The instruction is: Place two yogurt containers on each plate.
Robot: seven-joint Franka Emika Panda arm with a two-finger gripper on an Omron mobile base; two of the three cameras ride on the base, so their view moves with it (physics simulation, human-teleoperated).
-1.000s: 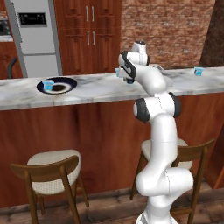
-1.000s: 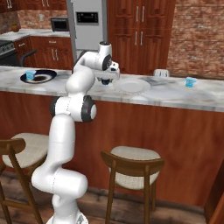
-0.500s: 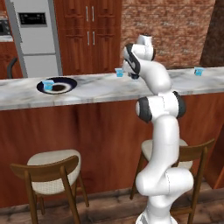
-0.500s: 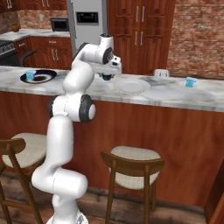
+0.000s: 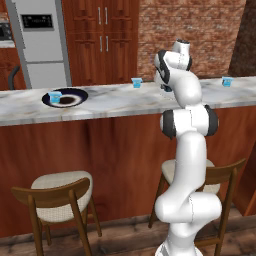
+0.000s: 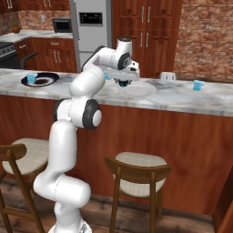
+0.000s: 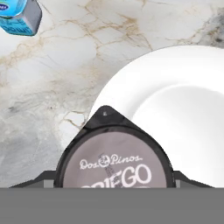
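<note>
Marble table (image 6: 182,98) carried both plates. Pincer (image 6: 124,83) gripped a dark-lidded cup (image 7: 114,155), apparently yogurt, over white plate (image 6: 139,90). One yogurt container (image 5: 55,97) sat on navy plate (image 5: 75,96), far left.

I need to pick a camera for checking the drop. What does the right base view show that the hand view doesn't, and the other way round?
Right base view: the dark plate at the far left of the counter with one yogurt container on it, and another container at the far right. Hand view: the lid of the held yogurt container, printed Dos Pinos Griego, over the plate's rim. Both: the white plate, with nothing seen on it, and the gripper above its edge.
</note>
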